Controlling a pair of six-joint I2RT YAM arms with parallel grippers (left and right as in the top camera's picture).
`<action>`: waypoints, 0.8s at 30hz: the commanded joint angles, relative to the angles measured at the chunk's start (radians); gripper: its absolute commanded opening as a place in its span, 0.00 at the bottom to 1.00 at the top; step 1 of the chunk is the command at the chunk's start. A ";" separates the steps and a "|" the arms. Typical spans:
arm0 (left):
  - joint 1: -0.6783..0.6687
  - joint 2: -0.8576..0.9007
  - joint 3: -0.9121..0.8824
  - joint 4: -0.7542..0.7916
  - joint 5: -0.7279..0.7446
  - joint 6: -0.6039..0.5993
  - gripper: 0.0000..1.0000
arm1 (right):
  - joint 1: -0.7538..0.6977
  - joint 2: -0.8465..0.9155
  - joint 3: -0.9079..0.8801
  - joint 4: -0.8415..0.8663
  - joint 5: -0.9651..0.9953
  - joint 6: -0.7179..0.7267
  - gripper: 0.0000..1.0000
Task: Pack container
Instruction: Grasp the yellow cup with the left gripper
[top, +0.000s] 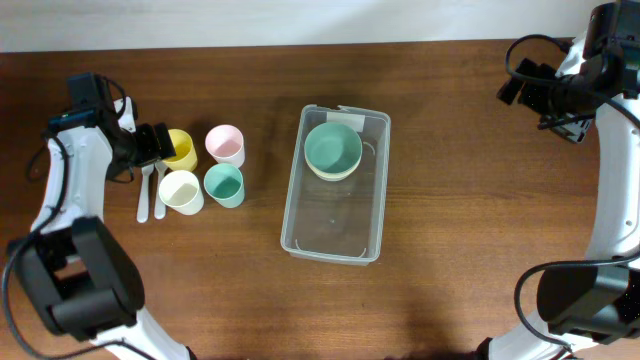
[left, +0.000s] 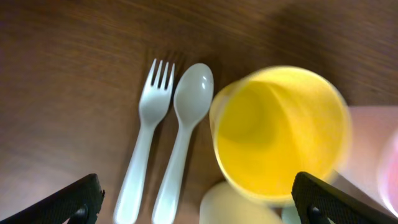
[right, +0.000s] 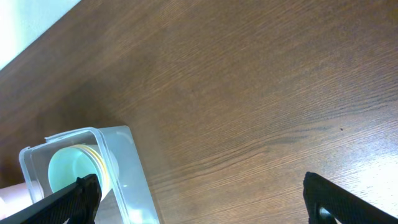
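Container (top: 335, 215) sits mid-table with a bowl stack inside

Overhead: clear, round-cornered plastic tub at centre frame on the wood-grain table (top: 460, 200). A glossy green bowl (top: 333, 148) is nested in a cream bowl (top: 333, 176) at its upper end. At left stand a yellow cup (top: 181, 148), pink cup (top: 225, 143), cream cup (top: 181, 190) and teal cup (top: 224, 185). Left wrist: left gripper (left: 196, 186), fingers far apart, frames the blurred yellow cup beside a white plastic fork (left: 146, 143) and spoon (left: 183, 130). Right wrist: right gripper (right: 199, 193), equally wide, holds nothing; the container is at lower left.
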 joint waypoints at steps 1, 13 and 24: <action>0.010 0.070 0.017 0.042 0.053 0.013 0.98 | 0.003 0.000 0.006 0.000 0.002 0.010 0.99; 0.011 0.112 0.047 0.124 0.061 0.017 0.01 | 0.003 0.000 0.006 0.000 0.002 0.010 0.99; -0.006 0.066 0.540 -0.203 0.271 0.019 0.01 | 0.003 0.000 0.006 0.000 0.002 0.010 0.99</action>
